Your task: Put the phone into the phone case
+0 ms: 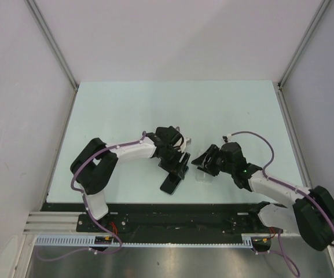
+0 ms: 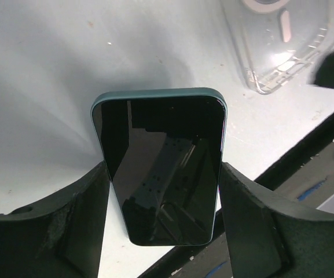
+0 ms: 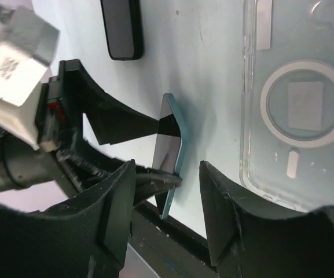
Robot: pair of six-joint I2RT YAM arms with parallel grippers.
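Note:
My left gripper (image 1: 180,157) (image 2: 162,194) is shut on a black-screened phone with a teal edge (image 2: 161,150), gripping its long sides and holding it tilted above the table. The same phone shows edge-on in the right wrist view (image 3: 177,152). The transparent phone case (image 3: 305,110), with a white ring in its middle, lies flat on the table just right of the held phone. It also shows in the left wrist view (image 2: 282,52) and faintly in the top view (image 1: 204,176). My right gripper (image 1: 206,160) (image 3: 167,208) is open and empty beside the case, its jaws facing the held phone.
A second black slab phone (image 1: 169,184) (image 3: 122,29) lies flat on the table farther back from the front edge than the held phone. The black front rail (image 1: 172,207) runs along the table's near edge. White walls enclose the table.

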